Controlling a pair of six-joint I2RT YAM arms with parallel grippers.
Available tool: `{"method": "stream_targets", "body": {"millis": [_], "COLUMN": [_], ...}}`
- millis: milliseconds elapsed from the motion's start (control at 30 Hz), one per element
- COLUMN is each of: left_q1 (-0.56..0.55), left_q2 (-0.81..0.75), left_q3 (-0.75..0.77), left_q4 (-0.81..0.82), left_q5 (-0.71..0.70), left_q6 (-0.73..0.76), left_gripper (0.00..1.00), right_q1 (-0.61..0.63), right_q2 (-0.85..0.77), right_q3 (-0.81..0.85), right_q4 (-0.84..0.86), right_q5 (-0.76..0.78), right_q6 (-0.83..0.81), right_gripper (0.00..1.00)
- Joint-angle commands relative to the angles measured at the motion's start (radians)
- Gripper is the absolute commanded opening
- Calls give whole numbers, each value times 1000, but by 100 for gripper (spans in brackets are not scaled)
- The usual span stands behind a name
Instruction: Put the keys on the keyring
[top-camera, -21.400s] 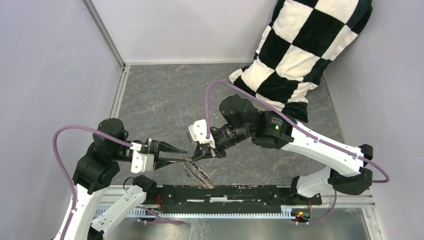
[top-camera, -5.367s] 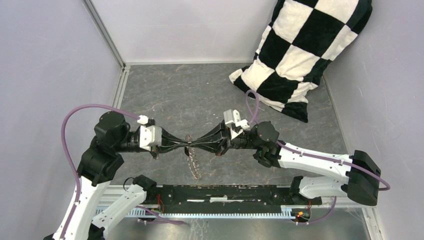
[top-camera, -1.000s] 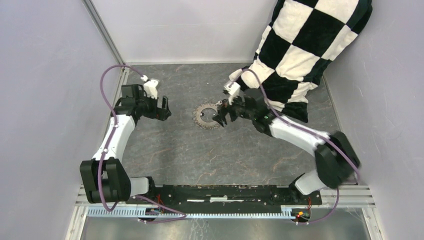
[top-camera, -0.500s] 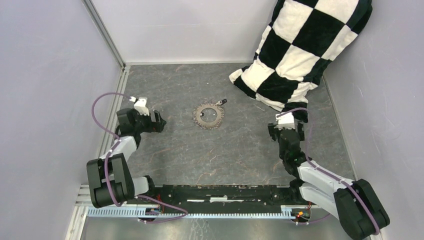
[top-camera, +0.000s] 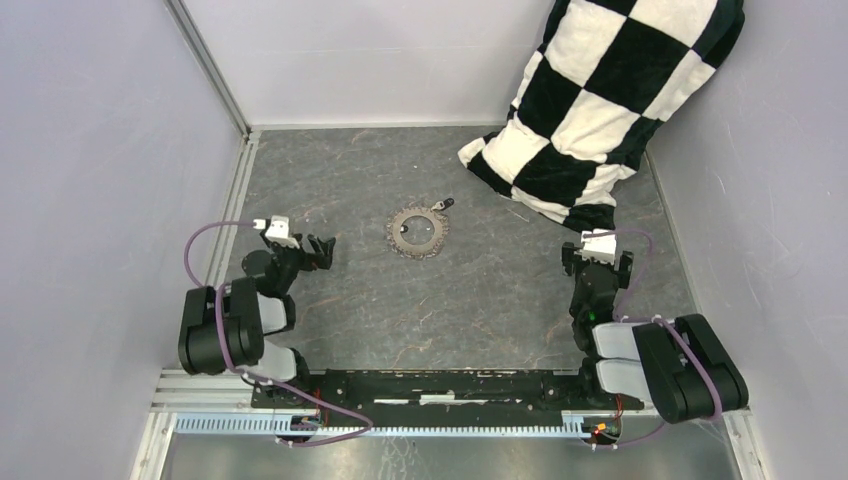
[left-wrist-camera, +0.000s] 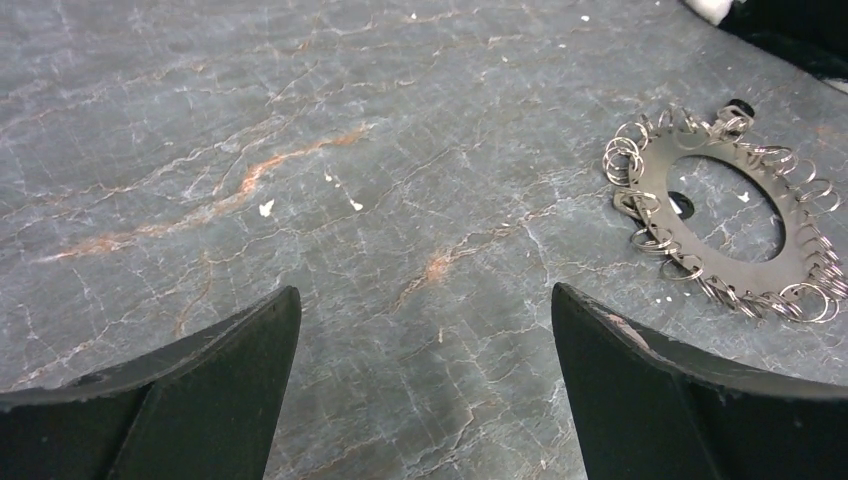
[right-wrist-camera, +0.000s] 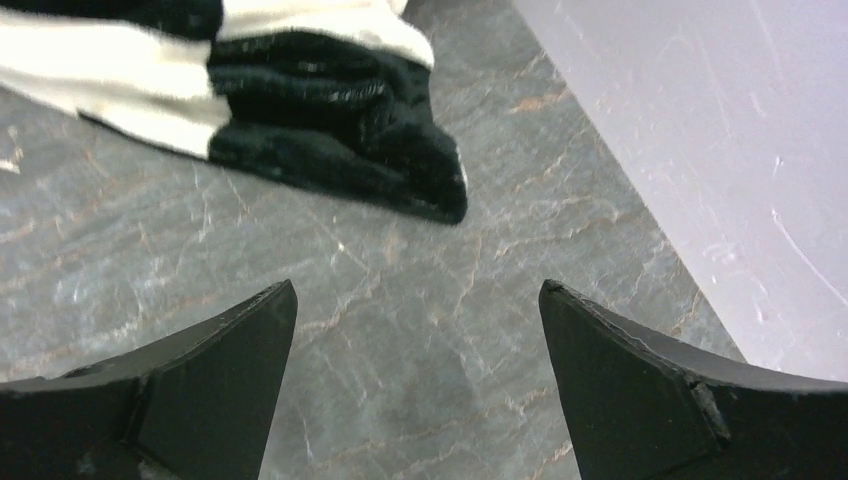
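The keyring (top-camera: 417, 231), a flat round metal ring fringed with small silvery loops, lies on the grey floor at mid-table; the left wrist view has it at the right (left-wrist-camera: 790, 255). One key (top-camera: 444, 204) with a black head lies at its far right edge (left-wrist-camera: 738, 108). Another small black head (left-wrist-camera: 681, 205) shows at the ring's inner left rim. My left gripper (top-camera: 318, 250) stands open and empty, well left of the ring (left-wrist-camera: 422, 290). My right gripper (top-camera: 597, 260) is open and empty too, far right of the ring (right-wrist-camera: 417, 285).
A black-and-white checked pillow (top-camera: 600, 110) leans in the far right corner, its dark corner just ahead of the right gripper (right-wrist-camera: 330, 150). Pale walls (right-wrist-camera: 700, 130) close in the table on three sides. Both arms are folded low near their bases.
The right gripper has drawn back from the ring to the right. The left arm has also pulled back and folded down. The ring and key now lie at mid-table, no longer held up between the grippers.
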Motion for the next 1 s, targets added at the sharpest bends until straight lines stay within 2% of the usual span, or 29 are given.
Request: {"method": "stream_targets", "body": {"millis": [0,67,133,167,200,233,333,433,500,967], "left_q1": [-17,-33,-63,-81,-90,-94,-130,-196,-198,-198], "left_q2": [91,58,94,150,191,184,109,102,111,107], "left_q3": [-73,-92,-126,-132,-130,-119,18,53,40,42], "left_q4": [443,418,494,557,632,603,211,129,181,169], "left_q5": [-46,-80,-155,-180,-173,-172,-266,-342,-343,-342], "left_q6": [-80,-41,-27,-32,-41,-33,9,51,44,45], "left_gripper": [100,100,100,100,100,100,100,100,100,100], "right_q1": [-16,-16,-13,-9,-9,-11,-48,-58,-58,-59], "right_q2": [62,99,166,176,156,143,151,150,147,142], "right_q3": [-93,-124,-176,-178,-151,-109,-91,-92,-92,-99], "right_q4": [313,407,592,611,512,406,384,382,378,392], "right_q5": [-12,-65,-128,-127,-121,-111,-150,-166,-169,-165], "right_q6": [-23,-48,-89,-94,-81,-63,-43,-38,-38,-41], "right_gripper": [98,98,98,98,98,98,98,98,98,98]}}
